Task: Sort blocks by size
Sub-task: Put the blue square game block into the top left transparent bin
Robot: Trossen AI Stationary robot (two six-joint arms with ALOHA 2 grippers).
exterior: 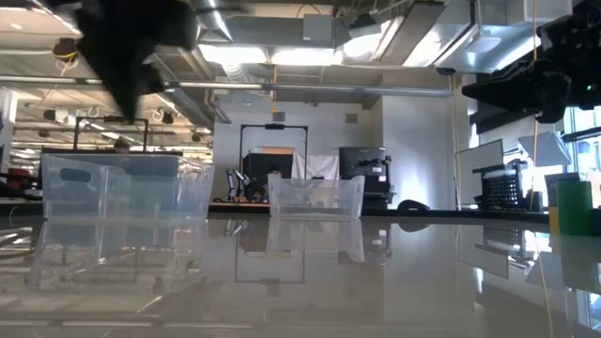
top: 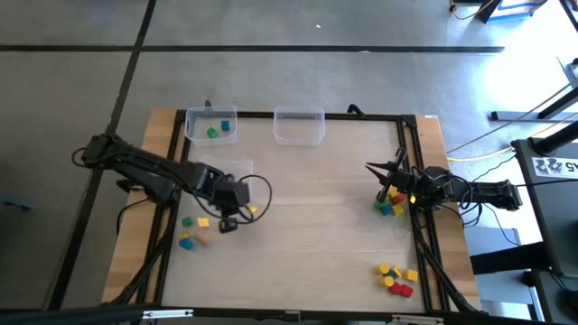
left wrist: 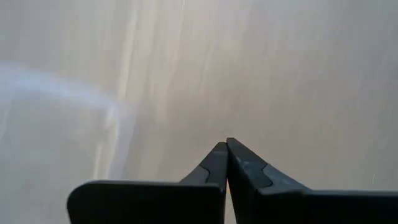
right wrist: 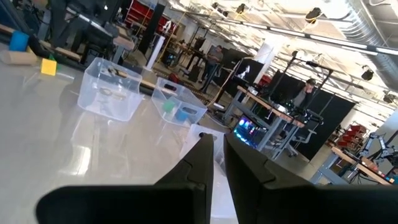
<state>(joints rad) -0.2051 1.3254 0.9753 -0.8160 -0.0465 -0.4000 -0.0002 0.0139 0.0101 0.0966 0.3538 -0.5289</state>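
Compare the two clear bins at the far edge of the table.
The left bin holds a green and a blue block; the middle bin looks empty. The left bin sits by the table's far left corner; the middle bin sits near the centre of the far edge. Both are clear, open-topped plastic bins of similar size.

Blocks (top: 395,279) red, yellow, blue, green, tan; bins (top: 299,126) clear; table (top: 307,208) pale wood; arms (top: 144,170) black.
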